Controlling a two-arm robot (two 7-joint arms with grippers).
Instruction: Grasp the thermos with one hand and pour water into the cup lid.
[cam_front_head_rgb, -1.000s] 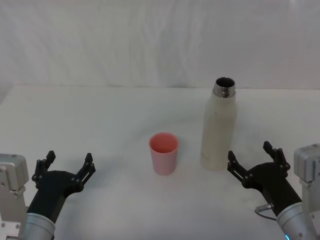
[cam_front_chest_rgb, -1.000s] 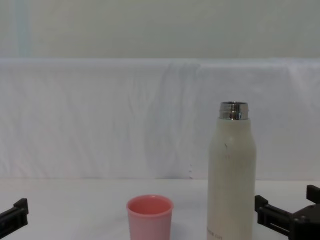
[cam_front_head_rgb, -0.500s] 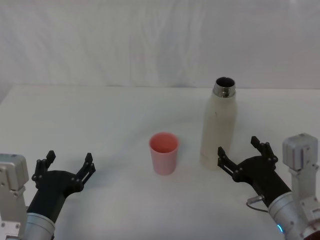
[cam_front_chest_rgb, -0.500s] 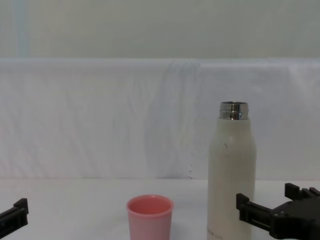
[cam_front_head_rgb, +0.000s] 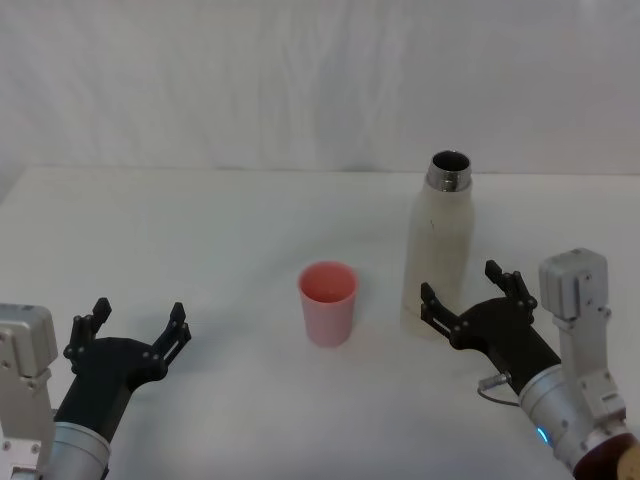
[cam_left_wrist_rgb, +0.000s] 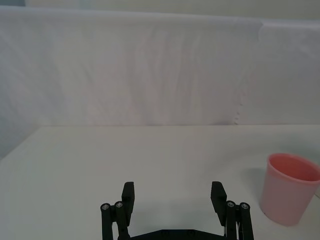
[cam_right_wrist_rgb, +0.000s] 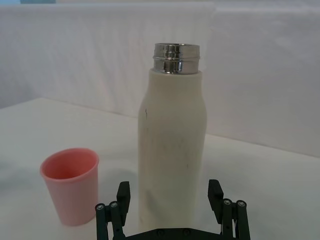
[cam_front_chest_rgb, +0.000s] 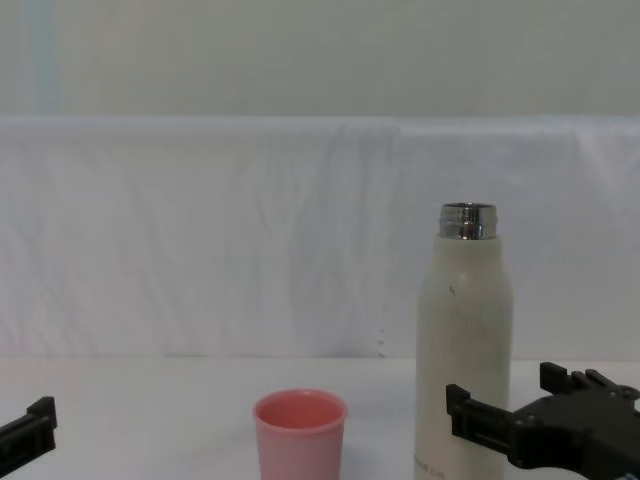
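Observation:
The cream-white thermos (cam_front_head_rgb: 437, 250) (cam_right_wrist_rgb: 171, 145) (cam_front_chest_rgb: 463, 350) stands upright and uncapped on the white table, right of centre. The pink cup lid (cam_front_head_rgb: 327, 305) (cam_right_wrist_rgb: 71, 185) (cam_left_wrist_rgb: 291, 187) (cam_front_chest_rgb: 299, 435) stands upright to its left, a short gap away. My right gripper (cam_front_head_rgb: 470, 296) (cam_right_wrist_rgb: 170, 202) (cam_front_chest_rgb: 500, 410) is open, its fingers aimed at the thermos's lower body just in front of it, not touching. My left gripper (cam_front_head_rgb: 133, 328) (cam_left_wrist_rgb: 174, 200) is open and holds nothing near the table's front left, well away from the cup lid.
A white cloth covers the table (cam_front_head_rgb: 200, 240) and hangs as a backdrop (cam_front_head_rgb: 300, 80) behind it. The table's left edge shows at the far left.
My right gripper has moved left and forward from the thermos's right side until its open fingers are just in front of the thermos, aimed at its lower body. The left arm, thermos and cup lid have not moved.

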